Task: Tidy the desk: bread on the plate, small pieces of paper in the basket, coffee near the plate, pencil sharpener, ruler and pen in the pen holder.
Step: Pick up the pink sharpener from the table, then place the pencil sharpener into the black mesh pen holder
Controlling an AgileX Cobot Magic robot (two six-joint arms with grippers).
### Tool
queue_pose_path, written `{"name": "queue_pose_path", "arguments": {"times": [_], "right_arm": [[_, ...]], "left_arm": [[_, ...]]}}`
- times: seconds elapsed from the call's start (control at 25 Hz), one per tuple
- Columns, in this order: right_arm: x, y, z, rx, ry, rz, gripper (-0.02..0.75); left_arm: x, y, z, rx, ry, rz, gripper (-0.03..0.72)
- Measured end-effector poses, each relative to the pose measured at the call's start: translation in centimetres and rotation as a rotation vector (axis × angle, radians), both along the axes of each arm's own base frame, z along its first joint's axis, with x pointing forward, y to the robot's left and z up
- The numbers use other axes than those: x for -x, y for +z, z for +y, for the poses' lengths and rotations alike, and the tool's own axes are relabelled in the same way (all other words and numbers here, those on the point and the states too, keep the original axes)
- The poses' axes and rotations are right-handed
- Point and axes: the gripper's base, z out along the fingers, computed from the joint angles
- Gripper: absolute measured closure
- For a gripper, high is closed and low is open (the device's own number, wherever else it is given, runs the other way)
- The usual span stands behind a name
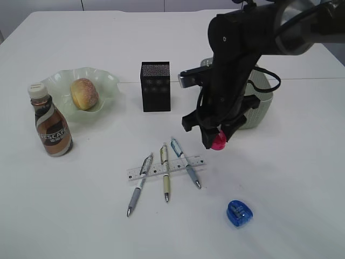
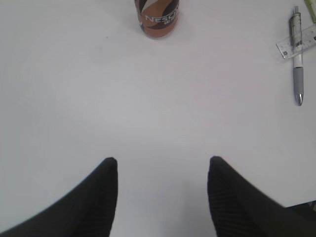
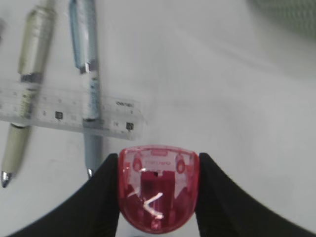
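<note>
My right gripper [image 1: 217, 141] hangs above the desk [image 1: 280, 172], shut on a red pencil sharpener [image 3: 158, 190] just right of the ruler [image 1: 166, 168]. Three pens [image 1: 166, 171] lie across that clear ruler [image 3: 69, 114]. A blue pencil sharpener [image 1: 239, 212] lies at the front right. The bread [image 1: 84, 93] rests on the green plate [image 1: 109, 81], and the coffee [image 1: 52, 123] stands beside it. The black pen holder [image 1: 155, 86] stands mid-table. The basket [image 1: 263, 105] sits behind the right arm. My left gripper [image 2: 163, 165] is open over bare desk, with the coffee [image 2: 157, 17] ahead of it. No paper pieces show.
The right arm [image 1: 237, 48] reaches in from the upper right and covers much of the basket. In the left wrist view a grey pen [image 2: 297, 59] and the ruler's end [image 2: 298, 45] lie at the right edge.
</note>
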Motion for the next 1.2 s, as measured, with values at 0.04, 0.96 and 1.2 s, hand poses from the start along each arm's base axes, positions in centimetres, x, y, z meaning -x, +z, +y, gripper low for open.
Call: {"name": "queue_pose_path", "arguments": {"times": [0.04, 0.96, 1.2], "right_arm": [[0.0, 0.4, 0.3, -0.011, 0.018, -0.026, 0.431], [-5.8, 6.1, 3.9, -0.434, 0.081, -0.928, 0.431], [-6.9, 5.0, 4.5, -0.495, 0.085, -1.051, 0.431]], "left_arm": [[0.0, 0.0, 0.0, 0.0, 0.0, 0.0, 0.265], [0.1, -0.1, 0.0, -0.003, 0.0, 0.016, 0.265], [-0.2, 0.1, 0.0, 0.006, 0.001, -0.028, 0.265]]}}
